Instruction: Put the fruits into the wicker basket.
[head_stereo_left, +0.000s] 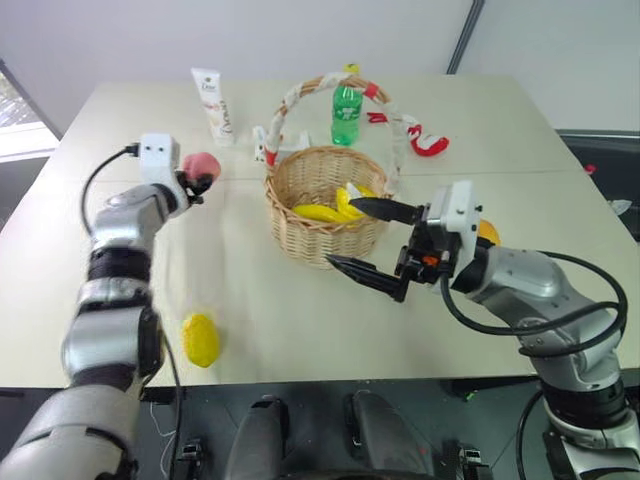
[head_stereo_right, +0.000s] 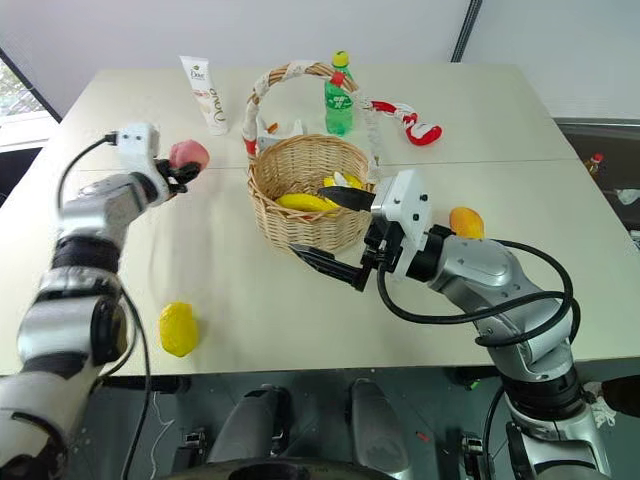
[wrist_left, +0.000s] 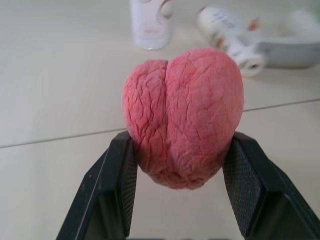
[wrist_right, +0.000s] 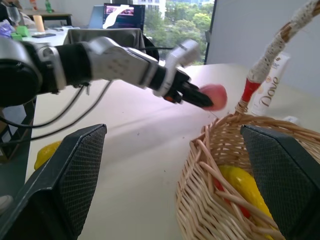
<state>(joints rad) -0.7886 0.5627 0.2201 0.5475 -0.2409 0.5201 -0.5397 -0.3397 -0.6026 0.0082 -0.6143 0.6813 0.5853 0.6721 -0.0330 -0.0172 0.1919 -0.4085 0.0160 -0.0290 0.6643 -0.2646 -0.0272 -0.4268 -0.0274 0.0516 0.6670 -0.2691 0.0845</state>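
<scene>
The pink-red peach sits between the two fingers of my left gripper, which is shut on it. It hangs above the table, left of the wicker basket. The lemon lies near the table's front edge on the left. The orange mango rests on the table behind my right wrist. My right gripper stands open just right of the basket, nothing between its fingers. Something yellow lies inside the basket.
A green bottle stands behind the basket, with a white tube at the back left. A red and white thing lies on the table behind the basket, to the right.
</scene>
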